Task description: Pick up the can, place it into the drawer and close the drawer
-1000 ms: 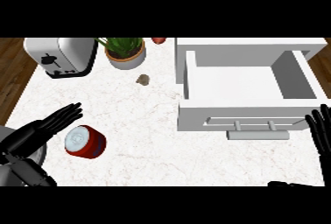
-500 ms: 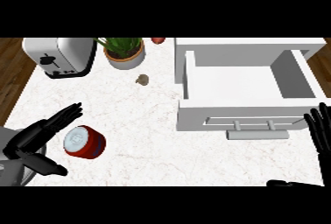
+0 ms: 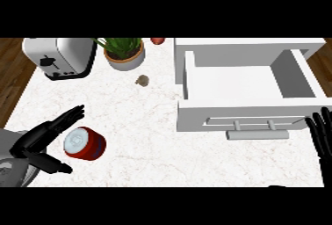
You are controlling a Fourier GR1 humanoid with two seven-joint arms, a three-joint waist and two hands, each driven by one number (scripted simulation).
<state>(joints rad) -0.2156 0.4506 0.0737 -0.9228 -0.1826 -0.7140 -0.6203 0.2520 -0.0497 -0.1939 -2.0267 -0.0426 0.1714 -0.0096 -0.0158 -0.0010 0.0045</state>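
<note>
A short red can [image 3: 84, 143] with a pale silver lid stands on the white marble counter at the lower left. My left hand [image 3: 40, 140] is open just left of it, fingers straight along the can's far side and thumb pointing out below it, not closed on it. The white drawer [image 3: 250, 85] stands pulled open at the right, its inside bare and its bar handle [image 3: 257, 134] facing me. My right hand [image 3: 321, 135] rests open at the right edge, fingers up, beside the drawer's front corner.
A silver toaster [image 3: 58, 57] sits at the back left, a potted green plant [image 3: 123, 52] next to it. A small brown lump [image 3: 142, 79] lies in front of the pot, and a red object [image 3: 157, 40] shows at the counter's back edge.
My left hand has shifted slightly toward the can, the thumb swinging out beneath it. The can and the drawer have not moved; the right hand has drawn back slightly.
</note>
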